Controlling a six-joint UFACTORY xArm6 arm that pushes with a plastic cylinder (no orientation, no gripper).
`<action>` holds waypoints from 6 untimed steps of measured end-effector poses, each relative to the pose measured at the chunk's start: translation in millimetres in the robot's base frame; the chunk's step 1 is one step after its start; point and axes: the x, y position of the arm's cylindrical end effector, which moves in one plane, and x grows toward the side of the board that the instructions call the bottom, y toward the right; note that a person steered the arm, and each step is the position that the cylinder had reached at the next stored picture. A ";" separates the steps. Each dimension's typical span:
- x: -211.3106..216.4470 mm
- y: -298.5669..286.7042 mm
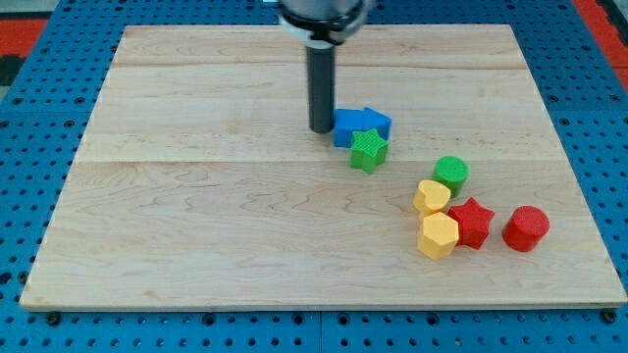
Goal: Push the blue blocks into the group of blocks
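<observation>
Two blue blocks [360, 126] sit pressed together near the middle of the board [196, 216], toward the view's top, and my tip [321, 130] stands touching their left edge. I have no jaws to open or close, only this rod, so there is nothing to report there. A green star [368, 150] rests against the lower front of the blue pair. The group lies well apart, toward the view's lower right: a green cylinder [451, 175], a yellow heart [431, 197], a yellow hexagon [438, 236], a red star [472, 222] and, a little off to the right, a red cylinder [526, 227].

By my reading, the push is under way but far from done, since the blues have yet to cross the gap to the group. My tip is on the correct side, opposite the group. The next move calls for a steady drive toward the view's lower right, aimed at the green cylinder and yellow heart. The green star lies in the path and will likely be carried along. The two blues could split or slip round my tip if I press off centre.

I cannot make out the blue shapes well; they merge into one mass, and my rod hides part of the left one. The arm above is cut off at the view's top.
</observation>
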 end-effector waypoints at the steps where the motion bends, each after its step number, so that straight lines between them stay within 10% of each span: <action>1: 18.3 28.1; 2: 53.3 60.7; 4: -51.2 -24.6; 6: -2.5 119.8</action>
